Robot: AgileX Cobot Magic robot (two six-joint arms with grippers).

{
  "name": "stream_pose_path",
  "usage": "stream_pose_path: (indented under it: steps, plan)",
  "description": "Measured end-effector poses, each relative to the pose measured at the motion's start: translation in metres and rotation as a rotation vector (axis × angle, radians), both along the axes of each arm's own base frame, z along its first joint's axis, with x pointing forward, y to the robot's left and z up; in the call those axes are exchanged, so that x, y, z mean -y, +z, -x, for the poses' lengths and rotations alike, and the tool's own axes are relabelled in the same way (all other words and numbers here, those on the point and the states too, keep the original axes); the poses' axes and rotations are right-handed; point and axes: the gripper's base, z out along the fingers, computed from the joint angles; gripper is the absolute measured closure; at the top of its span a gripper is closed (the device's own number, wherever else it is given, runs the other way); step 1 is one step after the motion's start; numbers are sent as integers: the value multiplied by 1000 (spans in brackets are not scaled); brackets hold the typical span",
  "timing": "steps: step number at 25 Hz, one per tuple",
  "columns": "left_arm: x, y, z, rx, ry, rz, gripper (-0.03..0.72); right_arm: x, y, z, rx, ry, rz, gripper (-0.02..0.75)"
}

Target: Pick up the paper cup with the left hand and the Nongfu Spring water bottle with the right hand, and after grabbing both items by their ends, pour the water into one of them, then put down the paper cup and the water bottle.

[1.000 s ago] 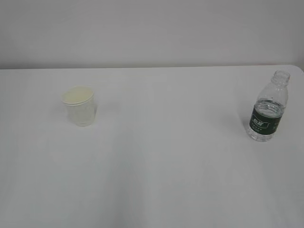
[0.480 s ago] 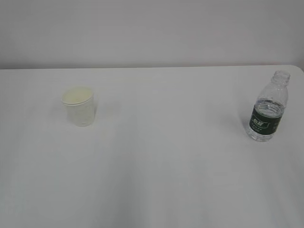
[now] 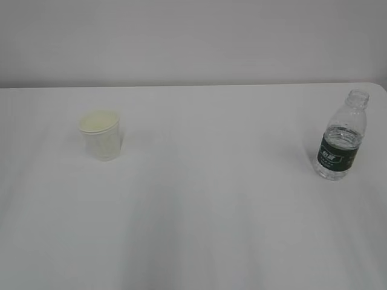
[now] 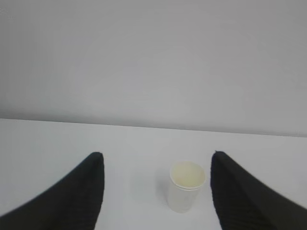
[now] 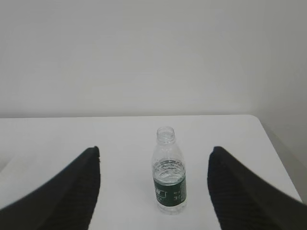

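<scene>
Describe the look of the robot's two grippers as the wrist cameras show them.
Only the fingers show. The left gripper has two matte black fingers with a finely ribbed texture, broad at the frame's bottom and tapering to rounded tips. The right gripper looks the same: two black, finely ribbed, tapering fingers. No cables, markings or arm bodies are visible in any view.

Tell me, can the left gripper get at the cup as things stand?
Probably yes. The left gripper is open, the cup stands upright ahead between its fingers, and nothing lies between them.
</scene>
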Motion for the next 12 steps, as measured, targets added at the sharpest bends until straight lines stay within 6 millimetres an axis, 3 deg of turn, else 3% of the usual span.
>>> stream_pose_path:
  steps: [12]
  plan:
    - [12,-11,-38,-52,-51,-7,194,1,7,-38,44,-26,-44,206]
